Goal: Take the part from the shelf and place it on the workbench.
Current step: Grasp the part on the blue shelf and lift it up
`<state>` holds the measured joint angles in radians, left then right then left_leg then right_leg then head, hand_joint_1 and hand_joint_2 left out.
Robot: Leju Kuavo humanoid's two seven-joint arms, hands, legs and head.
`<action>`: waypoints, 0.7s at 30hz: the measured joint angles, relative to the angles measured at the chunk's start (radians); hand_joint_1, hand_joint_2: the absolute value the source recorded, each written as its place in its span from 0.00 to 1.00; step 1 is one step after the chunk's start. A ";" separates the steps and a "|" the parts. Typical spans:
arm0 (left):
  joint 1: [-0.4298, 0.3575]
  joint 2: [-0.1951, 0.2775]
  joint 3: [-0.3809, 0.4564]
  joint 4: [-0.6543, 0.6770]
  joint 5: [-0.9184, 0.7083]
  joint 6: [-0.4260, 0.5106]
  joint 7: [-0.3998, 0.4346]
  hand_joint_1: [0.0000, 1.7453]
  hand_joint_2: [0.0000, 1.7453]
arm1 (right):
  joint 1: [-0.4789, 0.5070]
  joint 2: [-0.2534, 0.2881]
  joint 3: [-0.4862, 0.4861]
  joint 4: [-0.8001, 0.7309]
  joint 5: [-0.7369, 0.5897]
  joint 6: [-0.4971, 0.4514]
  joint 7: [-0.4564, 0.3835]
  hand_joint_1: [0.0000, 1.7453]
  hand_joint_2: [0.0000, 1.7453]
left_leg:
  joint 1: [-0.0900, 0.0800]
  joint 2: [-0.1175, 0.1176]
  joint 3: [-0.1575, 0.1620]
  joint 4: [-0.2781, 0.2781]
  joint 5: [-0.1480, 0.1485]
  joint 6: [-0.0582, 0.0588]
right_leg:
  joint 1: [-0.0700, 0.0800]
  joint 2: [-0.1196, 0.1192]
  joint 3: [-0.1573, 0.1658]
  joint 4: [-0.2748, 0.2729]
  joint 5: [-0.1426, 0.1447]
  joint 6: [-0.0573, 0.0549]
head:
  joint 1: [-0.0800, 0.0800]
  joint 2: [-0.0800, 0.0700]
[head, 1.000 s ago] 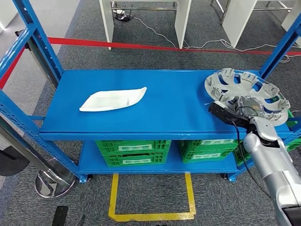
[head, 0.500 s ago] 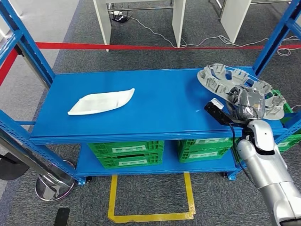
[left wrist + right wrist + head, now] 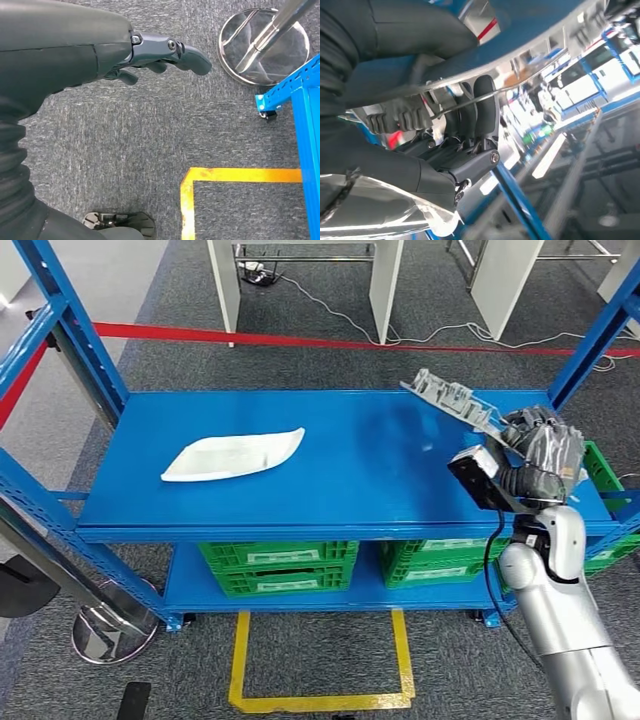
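Right hand (image 3: 545,455) grips part (image 3: 451,400), tilted above shelf (image 3: 362,455).

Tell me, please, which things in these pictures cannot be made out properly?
- Grey round part: seen nearly edge-on in the head view, so its face is unclear; its near end is hidden by the right hand.
- Right hand's fingers: partly hidden by the part's rim in the right wrist view.
- Green crates: contents hidden under the blue shelf.
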<state>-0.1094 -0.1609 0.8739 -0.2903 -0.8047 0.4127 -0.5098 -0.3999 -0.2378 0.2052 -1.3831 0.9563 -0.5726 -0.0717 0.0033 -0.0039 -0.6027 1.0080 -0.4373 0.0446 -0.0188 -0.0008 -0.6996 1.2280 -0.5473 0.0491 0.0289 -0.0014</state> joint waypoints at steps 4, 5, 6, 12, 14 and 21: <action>-0.001 -0.001 0.000 0.000 -0.001 0.004 0.001 0.00 1.00 | -0.028 0.013 -0.033 -0.016 -0.199 0.026 -0.064 1.00 1.00 | -0.004 -0.002 -0.007 0.017 -0.007 -0.019 | -0.001 0.000 0.107 -0.208 0.074 -0.006 | 0.001 0.000; -0.001 -0.001 0.000 0.000 -0.001 0.005 0.002 0.00 1.00 | -0.035 0.016 -0.040 -0.018 -0.230 0.034 -0.075 1.00 1.00 | -0.005 -0.002 -0.009 0.018 -0.007 -0.024 | 0.001 0.002 0.110 -0.210 0.070 -0.013 | 0.002 0.000; -0.001 -0.001 0.000 0.000 -0.001 0.006 0.002 0.00 1.00 | -0.040 0.017 -0.047 -0.019 -0.250 0.038 -0.082 1.00 1.00 | -0.005 -0.002 -0.009 0.018 -0.006 -0.028 | 0.001 0.002 0.108 -0.209 0.072 -0.020 | 0.002 0.000; 0.000 -0.001 0.000 0.001 -0.001 0.006 0.004 0.00 1.00 | -0.056 0.028 -0.067 -0.023 -0.284 0.046 -0.094 1.00 1.00 | 0.000 0.000 -0.110 0.260 -0.138 -0.052 | -0.002 -0.001 0.109 -0.212 0.076 -0.048 | -0.005 0.000; 0.000 -0.002 0.000 0.002 -0.002 0.006 0.004 0.00 1.00 | -0.061 0.030 -0.069 -0.023 -0.309 0.055 -0.100 1.00 1.00 | 0.000 0.000 -0.133 0.314 -0.142 -0.050 | 0.000 0.000 0.109 -0.212 0.076 -0.049 | -0.005 0.000; -0.003 0.001 -0.001 0.003 -0.003 0.007 0.007 0.00 1.00 | -0.136 0.030 -0.076 -0.017 -0.375 0.090 -0.112 1.00 1.00 | -0.011 -0.002 -0.008 0.023 -0.013 -0.013 | 0.007 0.004 0.102 -0.212 0.078 -0.032 | -0.005 0.000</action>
<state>-0.1125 -0.1596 0.8733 -0.2877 -0.8081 0.4198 -0.5028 -0.5360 -0.2073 0.1293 -1.4005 0.5814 -0.4829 -0.1838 -0.0078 -0.0056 -0.6106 1.0307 -0.4506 0.0318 -0.0123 0.0036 -0.5978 1.0163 -0.4695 0.0169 0.0243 -0.0013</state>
